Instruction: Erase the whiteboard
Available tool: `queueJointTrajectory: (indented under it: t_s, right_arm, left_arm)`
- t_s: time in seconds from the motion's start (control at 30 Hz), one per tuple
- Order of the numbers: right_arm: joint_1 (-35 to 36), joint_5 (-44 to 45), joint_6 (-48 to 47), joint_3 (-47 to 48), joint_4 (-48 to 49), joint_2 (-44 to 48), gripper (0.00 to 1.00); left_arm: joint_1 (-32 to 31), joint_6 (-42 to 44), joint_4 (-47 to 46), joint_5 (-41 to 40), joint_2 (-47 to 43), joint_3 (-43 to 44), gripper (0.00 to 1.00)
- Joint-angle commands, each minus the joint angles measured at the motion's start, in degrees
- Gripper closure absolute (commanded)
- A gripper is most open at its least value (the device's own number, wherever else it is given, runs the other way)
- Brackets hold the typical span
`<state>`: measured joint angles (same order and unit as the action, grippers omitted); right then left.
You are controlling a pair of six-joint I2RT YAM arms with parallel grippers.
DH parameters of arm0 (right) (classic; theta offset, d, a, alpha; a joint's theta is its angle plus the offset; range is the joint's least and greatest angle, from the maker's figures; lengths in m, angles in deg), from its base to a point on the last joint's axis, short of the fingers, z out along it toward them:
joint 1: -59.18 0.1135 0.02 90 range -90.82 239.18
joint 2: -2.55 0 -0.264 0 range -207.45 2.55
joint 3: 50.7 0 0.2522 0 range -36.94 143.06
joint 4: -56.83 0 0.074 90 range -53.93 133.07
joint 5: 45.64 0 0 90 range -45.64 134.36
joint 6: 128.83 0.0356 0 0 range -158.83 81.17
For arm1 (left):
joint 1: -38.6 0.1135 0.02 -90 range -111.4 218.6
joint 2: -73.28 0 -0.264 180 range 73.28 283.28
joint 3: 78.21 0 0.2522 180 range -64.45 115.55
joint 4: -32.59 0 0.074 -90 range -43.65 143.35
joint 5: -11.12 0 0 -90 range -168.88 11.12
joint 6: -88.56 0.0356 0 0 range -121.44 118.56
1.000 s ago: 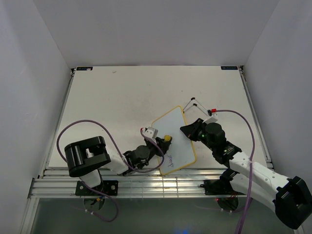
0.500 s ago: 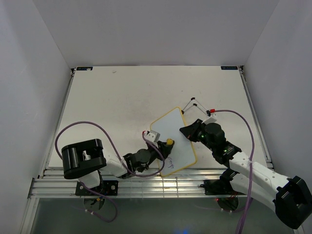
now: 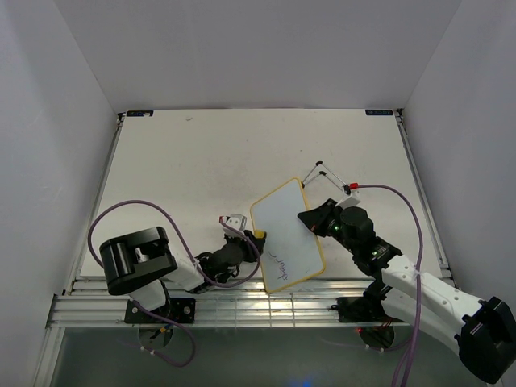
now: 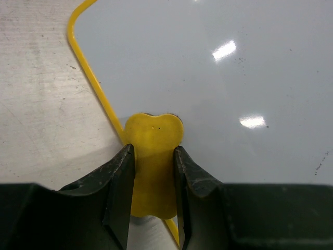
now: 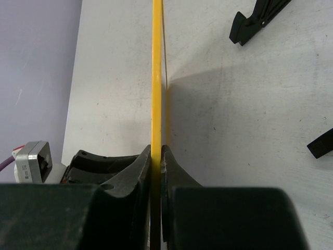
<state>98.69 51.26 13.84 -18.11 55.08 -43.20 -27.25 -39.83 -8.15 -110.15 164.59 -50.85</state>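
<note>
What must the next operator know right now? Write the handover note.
Left gripper: shut on the yellow eraser, which sits at the left edge of the whiteboard.
Right gripper: shut on the whiteboard's right frame edge, steadying it.
Done: the far part of the board looks clean.
Left: purple writing at the near end has not been erased. Wipe it, then release the eraser and the board.
</note>
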Motion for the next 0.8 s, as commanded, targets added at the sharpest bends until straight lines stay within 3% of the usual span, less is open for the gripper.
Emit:
queueJointTrajectory:
  t_s: [0.0, 0.23, 0.4, 0.6, 0.77]
  right_arm:
    - [0.7, -0.7, 3.1, 0.2, 6.5, -0.4, 0.92]
    - [0.8, -0.2, 4.3, 0.2, 7.7, -0.7, 0.92]
    - [0.7, 3.6, 4.6, 0.5, 4.1, 1.5, 0.92]
    - [0.7, 5.8, 4.6, 0.6, 2.1, 3.9, 0.92]
    - [0.7, 7.5, 5.1, 0.8, 1.1, 4.8, 0.92]
  left_arm:
    - [-4.5, 1.3, 1.5, 3.5, 1.9, 1.0, 0.91]
    - [-13.8, 2.4, -1.4, 3.1, 4.8, 6.7, 0.91]
    - [-18.8, 8.8, -5.3, 5.6, 5.4, 9.0, 0.91]
    - [-18.8, 8.0, -3.9, -0.2, 5.6, 7.1, 0.91]
    - [-12.8, 1.1, -0.2, -4.1, 1.2, 0.7, 0.91]
